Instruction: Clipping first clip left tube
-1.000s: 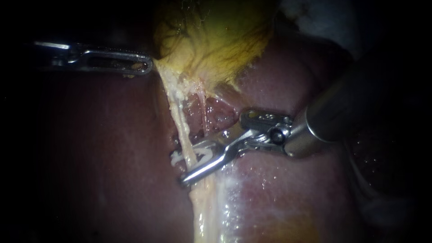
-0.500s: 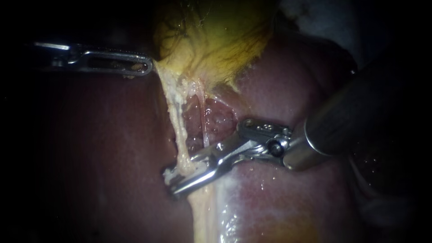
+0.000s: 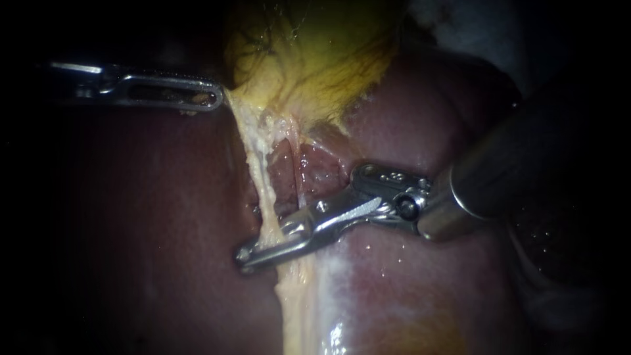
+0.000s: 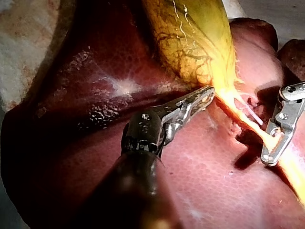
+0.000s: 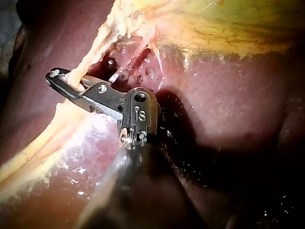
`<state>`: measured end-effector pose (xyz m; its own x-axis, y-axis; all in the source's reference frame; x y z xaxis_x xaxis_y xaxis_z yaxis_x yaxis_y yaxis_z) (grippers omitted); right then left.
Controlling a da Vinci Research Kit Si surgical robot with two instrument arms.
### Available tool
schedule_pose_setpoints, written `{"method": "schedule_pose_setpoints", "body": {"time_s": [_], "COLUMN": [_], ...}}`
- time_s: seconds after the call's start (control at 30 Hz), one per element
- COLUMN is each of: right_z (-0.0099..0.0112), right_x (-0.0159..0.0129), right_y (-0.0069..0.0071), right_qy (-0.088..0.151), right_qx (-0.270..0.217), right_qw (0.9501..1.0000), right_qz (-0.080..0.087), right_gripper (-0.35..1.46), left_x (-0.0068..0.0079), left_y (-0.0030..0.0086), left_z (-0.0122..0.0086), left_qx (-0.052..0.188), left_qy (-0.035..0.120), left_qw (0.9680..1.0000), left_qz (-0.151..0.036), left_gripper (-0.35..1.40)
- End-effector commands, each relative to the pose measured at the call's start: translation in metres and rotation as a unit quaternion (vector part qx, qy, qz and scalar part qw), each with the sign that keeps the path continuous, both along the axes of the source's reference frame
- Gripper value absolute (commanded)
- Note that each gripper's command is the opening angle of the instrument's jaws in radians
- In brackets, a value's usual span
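The pale left tube point(image 3: 259, 174) runs down from the yellow gallbladder point(image 3: 309, 59) over the dark red liver point(image 3: 164, 230). My right instrument point(image 3: 248, 254) comes in from the right, and its jaws are shut across this tube low down. A thinner right tube point(image 3: 300, 177) lies just beside it, outside the jaws. My left instrument point(image 3: 209, 98) reaches in at the upper left, jaws shut on the gallbladder's edge. In the right wrist view the jaws point(image 5: 59, 78) pinch the tube point(image 5: 90, 57). In the left wrist view my left jaws point(image 4: 205, 94) hold the gallbladder point(image 4: 190, 38).
Liver point(image 4: 200, 167) lies to the left and right of the tubes. A pale fatty band point(image 3: 299, 309) continues below the right jaws. The right instrument's thick shaft point(image 3: 499, 171) covers the tissue at the right. My right instrument point(image 4: 271, 152) also shows in the left wrist view, beyond the left jaws.
My right jaws, open around the left tube with a pale clip showing one second ago, have reached further left and shut on the tube. The left instrument has held still.
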<state>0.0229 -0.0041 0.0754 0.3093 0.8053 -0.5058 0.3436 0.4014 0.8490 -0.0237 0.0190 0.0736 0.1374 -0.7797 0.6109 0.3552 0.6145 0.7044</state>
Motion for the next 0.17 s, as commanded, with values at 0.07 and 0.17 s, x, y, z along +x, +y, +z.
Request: {"method": "schedule_pose_setpoints", "body": {"time_s": [0.07, 0.17], "right_z": [0.0, 0.0], "right_x": [0.0, 0.0], "right_y": [0.0, 0.0], "right_qy": [-0.001, -0.001], "right_qx": [0.001, 0.001], "right_qw": [1.0, 1.0], "right_qz": [0.0, 0.0], "right_gripper": [-0.35, -0.35], "left_x": [0.0, 0.0], "left_y": [0.0, 0.0], "left_z": [0.0, 0.0], "left_qx": [0.0, 0.0], "left_qy": [0.0, 0.0], "left_qw": [1.0, 1.0], "left_qz": [0.0, 0.0], "left_gripper": [-0.35, -0.35]}}
